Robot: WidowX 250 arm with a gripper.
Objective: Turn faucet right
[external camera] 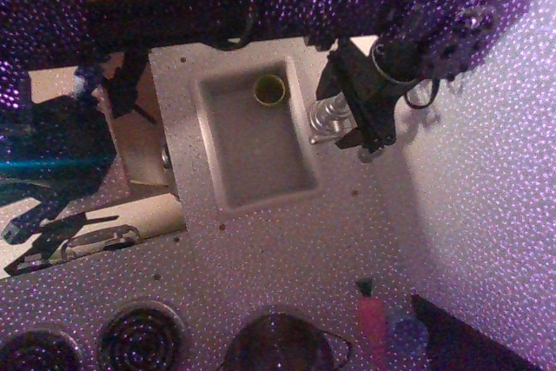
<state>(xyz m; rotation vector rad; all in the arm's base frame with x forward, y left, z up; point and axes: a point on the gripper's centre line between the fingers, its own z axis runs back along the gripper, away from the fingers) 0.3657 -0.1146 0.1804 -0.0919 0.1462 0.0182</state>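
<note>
Beside one sink (228,188), one faucet (327,116) under black gripper (372,138), jaw state unclear, one green cup (269,89) inside, two burners (141,336), one pot (280,345), one pink bottle

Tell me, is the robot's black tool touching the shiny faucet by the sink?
Cannot tell. The one view, from above, shows the tool overlapping the faucet, and the dim, speckled picture hides whether there is a gap or real contact.
</note>
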